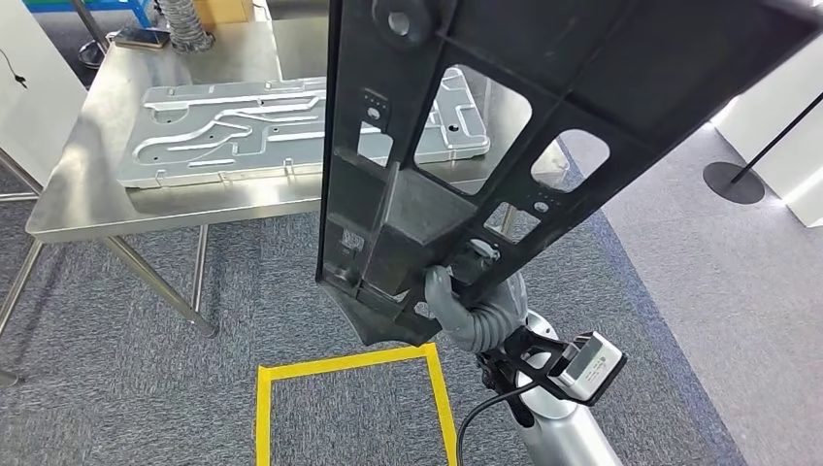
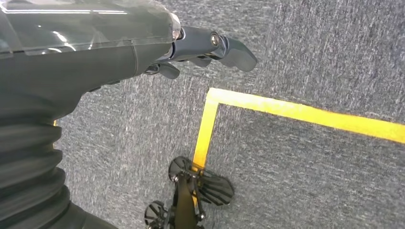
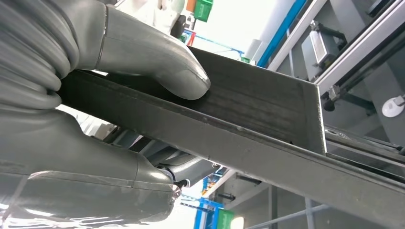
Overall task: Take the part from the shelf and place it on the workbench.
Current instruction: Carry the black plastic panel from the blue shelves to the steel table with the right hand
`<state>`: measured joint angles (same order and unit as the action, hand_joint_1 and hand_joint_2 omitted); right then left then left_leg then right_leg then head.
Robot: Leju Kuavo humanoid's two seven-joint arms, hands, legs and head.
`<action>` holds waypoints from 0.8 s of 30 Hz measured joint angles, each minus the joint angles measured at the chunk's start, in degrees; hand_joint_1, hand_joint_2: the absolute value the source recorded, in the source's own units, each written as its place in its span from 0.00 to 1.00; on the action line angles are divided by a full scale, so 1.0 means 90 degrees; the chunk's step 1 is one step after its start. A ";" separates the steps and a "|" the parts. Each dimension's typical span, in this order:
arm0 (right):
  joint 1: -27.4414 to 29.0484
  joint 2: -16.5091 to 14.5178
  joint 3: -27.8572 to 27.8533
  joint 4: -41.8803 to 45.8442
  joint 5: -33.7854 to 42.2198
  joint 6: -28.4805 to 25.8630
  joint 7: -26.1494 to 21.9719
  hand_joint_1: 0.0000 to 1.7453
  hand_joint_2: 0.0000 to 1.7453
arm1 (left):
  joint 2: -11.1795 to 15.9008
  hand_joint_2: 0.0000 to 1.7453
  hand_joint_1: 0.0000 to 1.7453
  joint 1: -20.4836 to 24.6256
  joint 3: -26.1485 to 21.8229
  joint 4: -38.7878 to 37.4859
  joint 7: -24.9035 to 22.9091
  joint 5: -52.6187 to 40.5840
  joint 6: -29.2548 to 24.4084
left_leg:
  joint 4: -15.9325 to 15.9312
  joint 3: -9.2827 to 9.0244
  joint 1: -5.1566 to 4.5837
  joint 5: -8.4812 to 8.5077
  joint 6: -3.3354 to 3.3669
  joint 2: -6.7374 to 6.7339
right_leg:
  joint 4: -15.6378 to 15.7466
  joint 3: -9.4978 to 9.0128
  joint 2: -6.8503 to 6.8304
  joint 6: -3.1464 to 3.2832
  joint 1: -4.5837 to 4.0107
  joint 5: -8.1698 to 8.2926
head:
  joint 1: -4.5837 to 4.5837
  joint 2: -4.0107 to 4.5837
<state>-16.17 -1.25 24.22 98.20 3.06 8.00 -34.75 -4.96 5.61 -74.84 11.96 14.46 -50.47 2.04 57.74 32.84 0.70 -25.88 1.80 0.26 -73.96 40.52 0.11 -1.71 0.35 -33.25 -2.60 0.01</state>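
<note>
A large black ribbed plastic part [image 1: 456, 136] with several cut-out openings is held upright in front of me in the head view, blocking the right half of the workbench. My right hand [image 1: 476, 306] grips its lower edge from below. Up close in the right wrist view, the thumb [image 3: 157, 62] presses on the part's black edge [image 3: 248, 124]. The steel workbench [image 1: 107, 146] stands ahead on the left, carrying a flat silver machined plate [image 1: 243, 131]. My left hand [image 2: 200, 47] hangs over the carpet with its dark fingers stretched out, holding nothing.
A yellow tape square [image 1: 349, 398] marks the grey carpet by my feet, also seen as a yellow corner [image 2: 210, 119]. A phone [image 1: 144, 39] lies at the bench's far left corner. A round black stand base [image 1: 733, 182] sits at the right.
</note>
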 joint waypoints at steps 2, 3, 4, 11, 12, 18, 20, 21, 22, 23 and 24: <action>-0.0004 0.0000 0.0000 -0.0005 0.0000 0.0000 0.0000 1.00 1.00 | -0.0001 1.00 0.00 0.0002 0.0000 0.0000 0.0003 -0.0001 0.0005 | 0.0000 -0.0027 -0.0002 -0.0006 -0.0010 0.0010 | 0.0676 -0.0327 0.0000 0.0048 -0.0005 0.0426 | 0.0000 0.0001; -0.0012 0.0000 0.0000 -0.0005 0.0000 0.0000 0.0000 1.00 1.00 | -0.0004 1.00 0.00 0.0003 0.0000 -0.0001 0.0004 -0.0002 0.0008 | 0.0001 -0.0040 -0.0008 -0.0013 -0.0023 0.0014 | 0.1143 -0.0557 -0.0001 0.0092 -0.0020 0.0610 | 0.0000 0.0001; -0.0020 -0.0001 0.0000 -0.0005 0.0000 0.0000 0.0000 1.00 1.00 | -0.0009 1.00 0.00 0.0005 0.0000 -0.0001 0.0006 -0.0002 0.0012 | 0.0005 -0.0043 -0.0016 -0.0020 -0.0045 0.0017 | 0.1521 -0.0735 -0.0004 0.0129 -0.0038 0.0736 | 0.0000 0.0001; -0.0049 -0.0012 0.0000 -0.0002 0.0002 0.0002 -0.0006 1.00 1.00 | -0.0002 1.00 0.00 0.0014 0.0002 0.0000 0.0024 -0.0003 0.0021 | 0.0519 0.0181 -0.0006 -0.0351 -0.0268 0.0004 | 0.1978 -0.0947 -0.0020 0.0309 -0.0013 0.0829 | 0.0000 -0.0001; -0.0052 -0.0012 0.0000 -0.0003 0.0003 0.0003 -0.0007 1.00 1.00 | -0.0004 1.00 0.00 0.0009 0.0002 0.0000 0.0025 -0.0003 0.0022 | 0.0945 0.0390 -0.0002 -0.0549 -0.0290 0.0003 | 0.1984 -0.0956 -0.0022 0.0329 -0.0018 0.0818 | 0.0000 0.0000; -0.0024 -0.0012 0.0000 -0.0007 0.0007 0.0024 -0.0009 1.00 1.00 | -0.0003 1.00 0.00 -0.0024 0.0000 -0.0001 0.0025 0.0009 0.0020 | 0.0855 0.0472 0.0006 -0.0120 -0.0291 -0.0003 | 0.1933 -0.1060 -0.0010 0.0304 -0.0029 0.0682 | 0.0000 0.0000; -0.0029 -0.0012 0.0000 -0.0007 0.0009 0.0026 -0.0013 1.00 1.00 | -0.0004 1.00 0.00 -0.0020 0.0000 -0.0001 0.0028 0.0016 0.0018 | 0.0189 0.0166 -0.0014 0.0079 -0.0226 -0.0003 | 0.1898 -0.1084 -0.0005 0.0243 -0.0055 0.0615 | 0.0000 0.0000; -0.0030 -0.0012 0.0000 -0.0007 0.0009 0.0027 -0.0015 1.00 1.00 | -0.0004 1.00 0.00 -0.0020 0.0000 -0.0001 0.0030 0.0021 0.0016 | 0.0073 0.0117 -0.0021 0.0056 -0.0187 0.0001 | 0.1882 -0.1084 -0.0004 0.0208 -0.0067 0.0607 | -0.0001 0.0000; -0.0033 -0.0012 0.0000 -0.0007 0.0008 0.0027 -0.0015 1.00 1.00 | -0.0005 1.00 0.00 -0.0021 0.0000 0.0000 0.0032 0.0027 0.0015 | 0.0034 0.0102 -0.0027 0.0027 -0.0147 0.0006 | 0.1869 -0.1084 -0.0001 0.0175 -0.0077 0.0607 | -0.0001 -0.0001; -0.0038 -0.0012 0.0000 -0.0007 0.0007 0.0025 -0.0015 1.00 1.00 | -0.0007 1.00 0.00 -0.0024 -0.0001 0.0000 0.0032 0.0031 0.0014 | 0.0027 0.0086 -0.0017 0.0019 -0.0104 0.0012 | 0.1855 -0.1086 -0.0002 0.0142 -0.0075 0.0600 | -0.0001 -0.0001; -0.0047 -0.0012 0.0000 -0.0006 0.0007 0.0025 -0.0015 1.00 1.00 | -0.0009 1.00 0.00 -0.0027 -0.0001 0.0000 0.0033 0.0035 0.0013 | 0.0011 0.0054 -0.0007 0.0009 -0.0065 0.0016 | 0.1781 -0.1071 -0.0002 0.0106 -0.0070 0.0576 | -0.0001 0.0000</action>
<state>-16.60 -1.35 24.22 98.15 3.13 8.22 -34.88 -5.04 5.37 -74.85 11.96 14.75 -50.16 2.16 57.84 33.32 0.64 -25.80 1.22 0.40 -57.93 30.88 0.09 -0.75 -0.28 -28.07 -2.61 0.01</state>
